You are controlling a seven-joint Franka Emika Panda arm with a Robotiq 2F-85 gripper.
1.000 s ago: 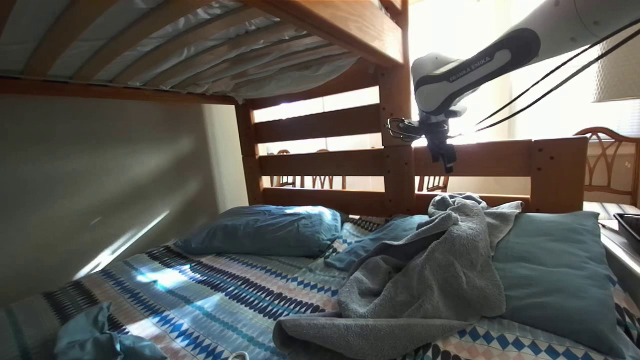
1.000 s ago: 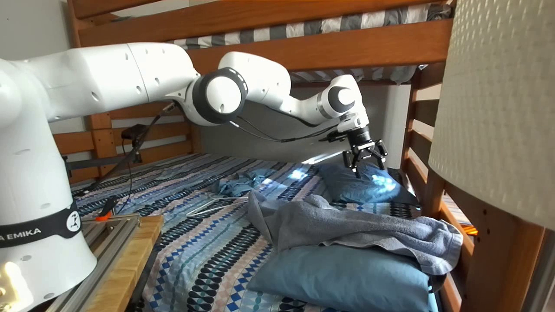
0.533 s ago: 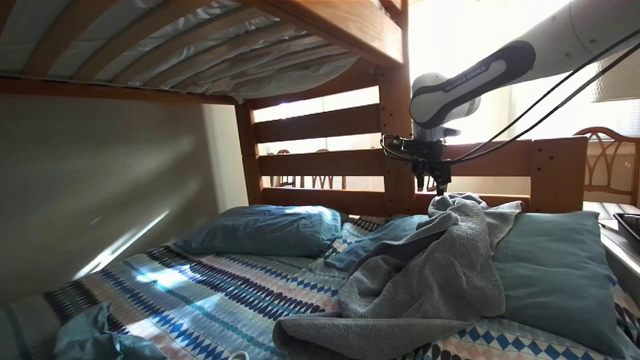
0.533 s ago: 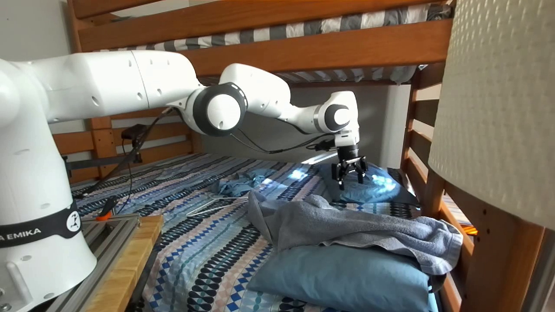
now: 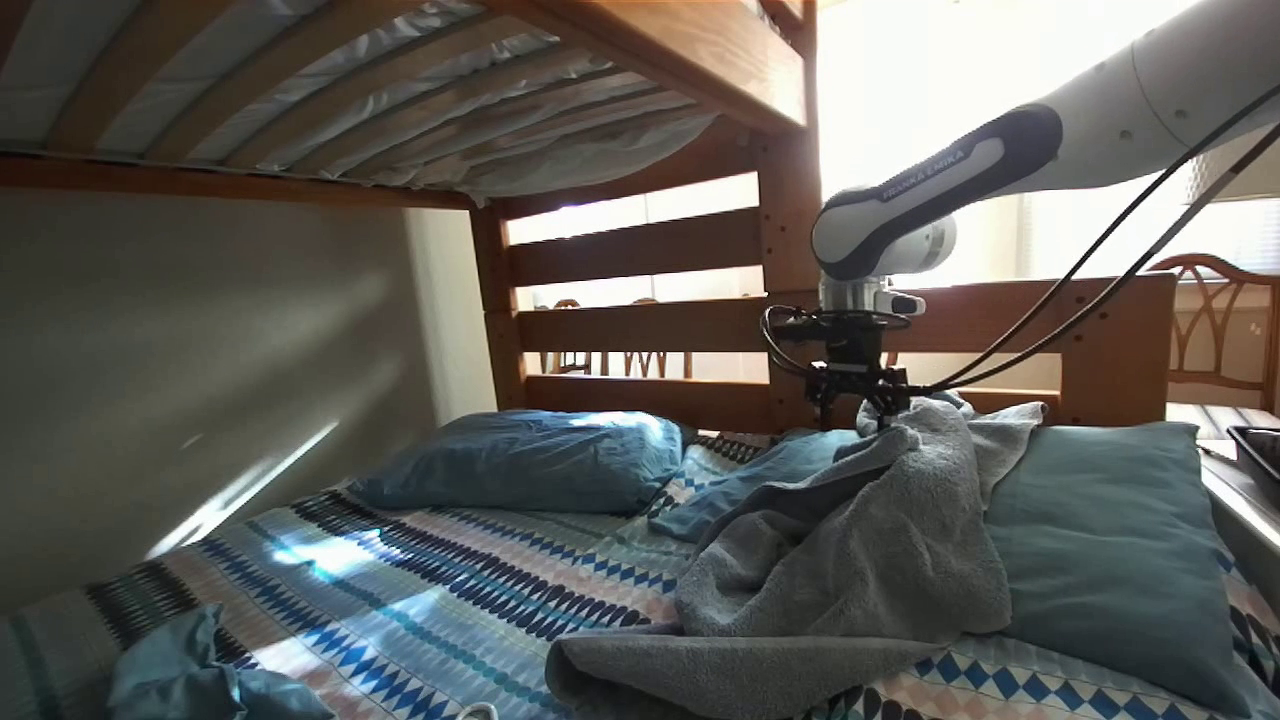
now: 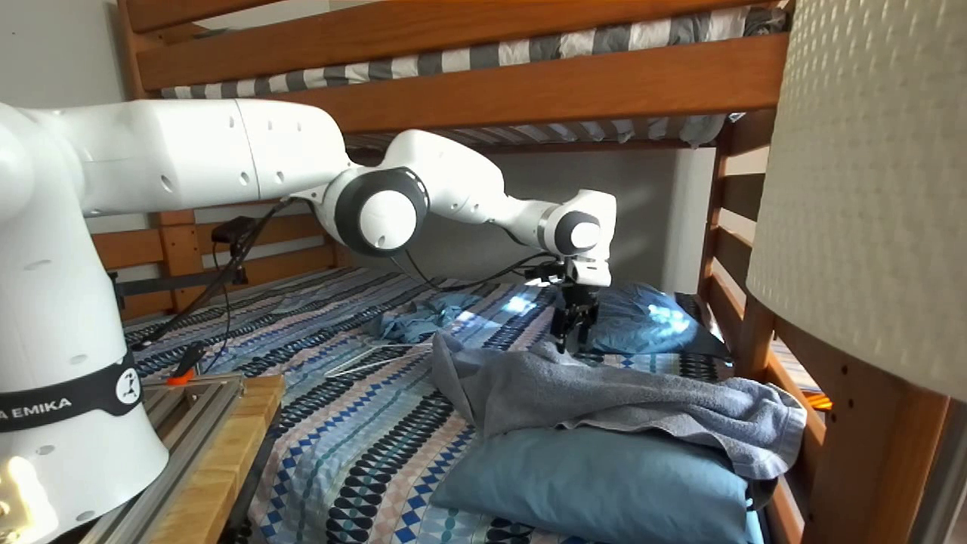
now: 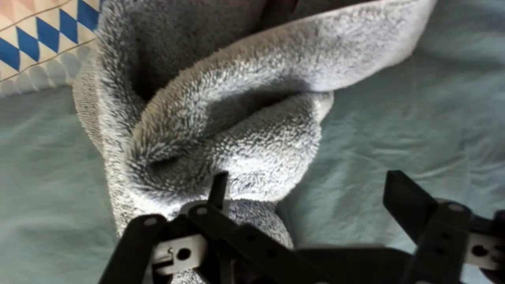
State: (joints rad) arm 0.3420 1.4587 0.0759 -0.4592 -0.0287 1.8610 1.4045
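Note:
A grey fleecy blanket (image 5: pixel 860 560) lies bunched across the bed; it also shows in an exterior view (image 6: pixel 604 385) and in the wrist view (image 7: pixel 260 157). A blue-green pillow (image 5: pixel 1100 550) lies partly under it and also shows in an exterior view (image 6: pixel 597 483). My gripper (image 7: pixel 307 175) is open with nothing between its fingers. In the wrist view, one finger is over the blanket's folded edge and the other is over blue-green fabric. In both exterior views, the gripper (image 5: pixel 855 410) (image 6: pixel 572 344) points down at the raised blanket folds. Whether a fingertip touches the blanket cannot be told.
A second blue pillow (image 5: pixel 540 460) lies near the wall. A crumpled blue cloth (image 6: pixel 415 321) lies on the patterned bed cover (image 6: pixel 393 423). The wooden headboard (image 5: pixel 950 315) stands behind the gripper. The upper bunk (image 6: pixel 559 83) is overhead. A lampshade (image 6: pixel 861 189) stands close to an exterior camera.
My gripper has moved down to the raised blanket folds and has turned to point more straight down. The blanket and pillows have not moved.

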